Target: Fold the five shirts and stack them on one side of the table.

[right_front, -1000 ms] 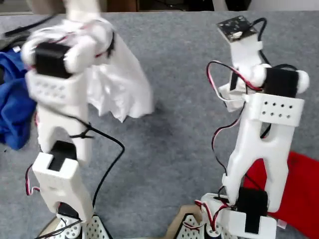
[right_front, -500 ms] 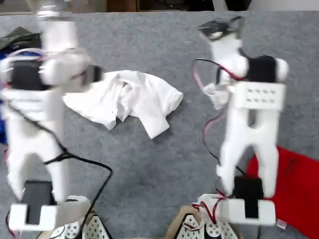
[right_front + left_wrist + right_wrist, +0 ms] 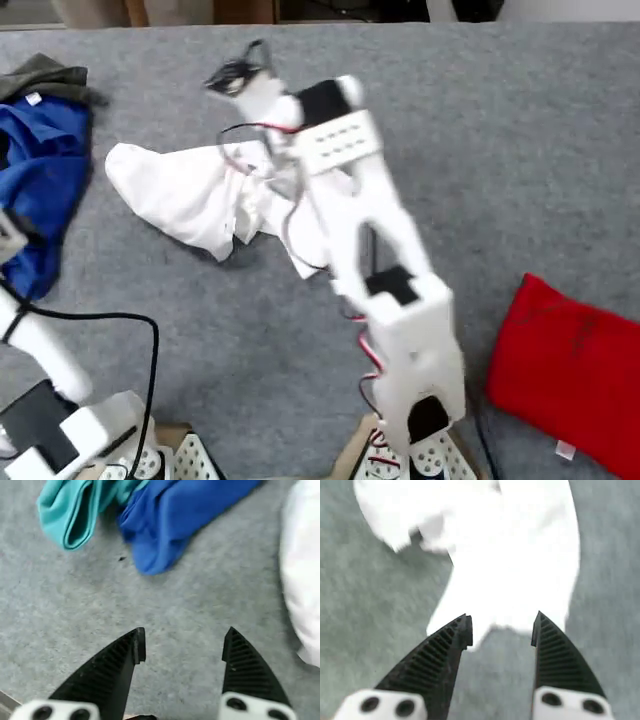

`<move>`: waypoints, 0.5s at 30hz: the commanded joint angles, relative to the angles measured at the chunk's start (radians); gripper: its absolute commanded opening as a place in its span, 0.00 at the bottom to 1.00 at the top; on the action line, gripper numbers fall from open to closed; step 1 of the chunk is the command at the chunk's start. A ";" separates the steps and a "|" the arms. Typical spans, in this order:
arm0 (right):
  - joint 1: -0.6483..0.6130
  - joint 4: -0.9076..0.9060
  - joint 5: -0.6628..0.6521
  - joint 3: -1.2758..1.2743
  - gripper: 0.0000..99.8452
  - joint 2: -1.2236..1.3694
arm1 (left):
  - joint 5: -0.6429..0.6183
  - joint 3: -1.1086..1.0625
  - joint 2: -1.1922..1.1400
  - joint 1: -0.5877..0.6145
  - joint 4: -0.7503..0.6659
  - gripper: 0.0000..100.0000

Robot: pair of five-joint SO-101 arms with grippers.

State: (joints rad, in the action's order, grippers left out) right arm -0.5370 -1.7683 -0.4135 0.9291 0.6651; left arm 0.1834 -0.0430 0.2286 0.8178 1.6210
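A crumpled white shirt (image 3: 195, 195) lies left of the table's middle. My right arm (image 3: 350, 200) stretches over it from the near edge. My right gripper (image 3: 502, 625) hangs open just above the white shirt (image 3: 510, 555), at the cloth's edge, holding nothing. My left gripper (image 3: 186, 642) is open over bare grey table, short of a blue shirt (image 3: 185, 515) and a teal shirt (image 3: 75, 510). The left arm (image 3: 40, 350) sits low at the near left. A folded red shirt (image 3: 565, 375) lies at the near right.
The blue shirt (image 3: 40, 180) is heaped at the left edge, with a dark olive shirt (image 3: 45, 75) behind it. Grey table (image 3: 520, 150) stretches bare at the far right. A black cable (image 3: 120, 318) trails by the left arm's base.
The white shirt, held up by the left arm a second ago, now lies on the table. The left arm drew back to the near left. The right arm swung left over the shirt.
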 commanded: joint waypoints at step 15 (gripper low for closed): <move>0.087 0.106 0.135 0.509 0.01 0.536 | 0.140 -0.167 0.035 0.130 -0.112 0.26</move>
State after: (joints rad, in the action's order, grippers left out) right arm -0.5508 -1.6855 -0.3307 1.3479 1.1761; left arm 0.3168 -0.2179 0.2286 0.9513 1.5228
